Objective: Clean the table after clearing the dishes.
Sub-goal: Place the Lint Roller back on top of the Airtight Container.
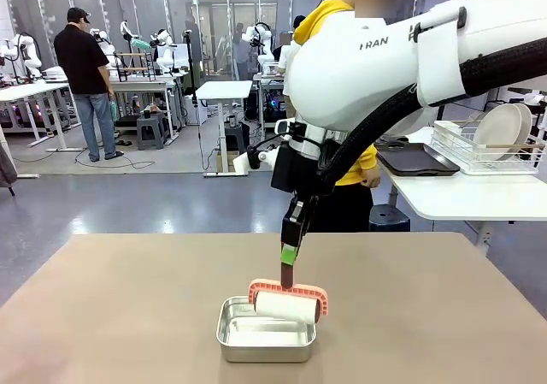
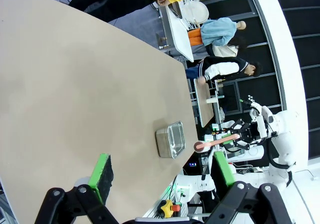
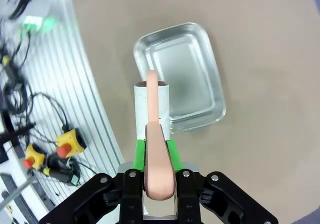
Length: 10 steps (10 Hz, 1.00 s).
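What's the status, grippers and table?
Right gripper shut on lint roller, held over steel pan. Left gripper open, empty, above table. Dishes on side-table rack. Nothing blocking.

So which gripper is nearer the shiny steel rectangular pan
Right. The right gripper hangs just over the shiny steel rectangular pan, holding a pink-handled roller; the left gripper sits well away.

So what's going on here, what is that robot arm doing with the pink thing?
The right gripper is shut on the handle of a pink lint roller, holding its white roll just over a steel pan on the tan table. The left gripper hangs open above the table, holding nothing. A person in a yellow top stands at the far side. Plates sit in a wire rack on a white side table.
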Motion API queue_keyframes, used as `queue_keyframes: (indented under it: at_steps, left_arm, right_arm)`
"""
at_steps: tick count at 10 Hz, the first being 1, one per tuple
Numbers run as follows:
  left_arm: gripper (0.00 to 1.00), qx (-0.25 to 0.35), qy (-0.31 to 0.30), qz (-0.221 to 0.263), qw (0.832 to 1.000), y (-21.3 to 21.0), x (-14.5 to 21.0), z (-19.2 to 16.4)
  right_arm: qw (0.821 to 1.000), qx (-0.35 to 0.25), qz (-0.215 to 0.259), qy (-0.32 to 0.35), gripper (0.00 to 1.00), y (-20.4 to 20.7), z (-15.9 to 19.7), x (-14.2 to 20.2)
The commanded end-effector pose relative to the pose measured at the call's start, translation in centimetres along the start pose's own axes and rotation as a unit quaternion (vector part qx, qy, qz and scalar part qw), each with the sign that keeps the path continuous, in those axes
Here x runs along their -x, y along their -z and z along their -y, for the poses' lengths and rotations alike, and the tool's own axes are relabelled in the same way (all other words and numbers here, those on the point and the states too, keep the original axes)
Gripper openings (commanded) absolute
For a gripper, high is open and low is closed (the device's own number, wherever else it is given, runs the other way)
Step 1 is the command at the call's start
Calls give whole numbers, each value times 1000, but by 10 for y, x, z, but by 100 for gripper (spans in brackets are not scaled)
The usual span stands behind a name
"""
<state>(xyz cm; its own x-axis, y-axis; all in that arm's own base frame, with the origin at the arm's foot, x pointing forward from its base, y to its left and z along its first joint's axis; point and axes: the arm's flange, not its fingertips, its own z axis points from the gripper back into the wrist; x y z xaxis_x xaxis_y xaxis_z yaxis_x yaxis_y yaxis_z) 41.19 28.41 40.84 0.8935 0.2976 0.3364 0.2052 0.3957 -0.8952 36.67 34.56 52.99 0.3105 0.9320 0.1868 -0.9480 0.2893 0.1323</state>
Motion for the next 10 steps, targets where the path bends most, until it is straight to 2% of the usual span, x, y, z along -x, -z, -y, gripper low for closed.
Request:
queue_keyframes:
  at_steps: [1,2,3,8,9,10]
  left_arm:
    - [100,-4,-4,0,1000,-1,5,5]
    - [100,-4,-4,0,1000,-1,5,5]
    - [100,-4,-4,0,1000,-1,5,5]
    - [100,-4,-4,0,1000,-1,5,5]
    - [100,-4,-4,0,1000,-1,5,5]
    - [100,-4,-4,0,1000,-1,5,5]
  right_arm:
    - [998,-3,12,-67,21,0,1,5]
    - [994,52,23,-97,21,-2,2,9]
    - [999,-2,-1,-33,21,1,-2,-1]
    - [999,3,-2,-48,21,2,3,1]
    - [996,-35,12,-84,21,16,15,-10]
    - [995,-41,25,-93,21,26,25,-15]
